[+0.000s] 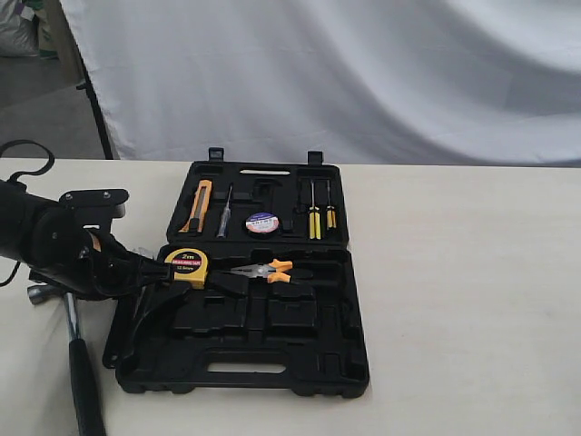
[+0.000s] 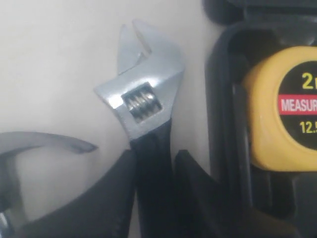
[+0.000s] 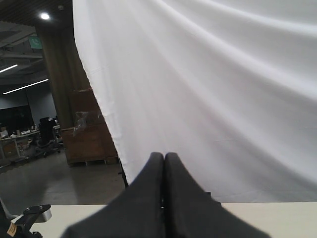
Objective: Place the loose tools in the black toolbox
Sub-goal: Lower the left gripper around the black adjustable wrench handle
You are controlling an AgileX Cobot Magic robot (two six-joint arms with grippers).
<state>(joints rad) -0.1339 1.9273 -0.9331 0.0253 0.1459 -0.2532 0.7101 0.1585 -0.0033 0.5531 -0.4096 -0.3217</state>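
Fingers [image 2: 114, 203] on my left arm are pinched on the black handle of the small wrench [image 2: 143, 94], one on each side, so I count it as held. I think I grab the handle so the shiny head is free to drop into its hole. It lies flat on the surface [image 1: 472, 272], just beside the left wall of the black toolbox [image 1: 349, 300], not in it yet. My left arm comes in low from the left, stretched out almost flat. On the near left the hammer [image 1: 84, 377] lies on the surface, its head close to my arm. Going right, the yellow tape measure [image 1: 186, 266] and the orange pliers [image 1: 263, 271] sit in the near half of the box. The tape roll [image 1: 261, 222] is already in the far half. My right fingers [image 3: 143, 198] are squeezed together with nothing in them, held up high and aimed at the white curtain [image 3: 223, 99], out of the way, I guess.
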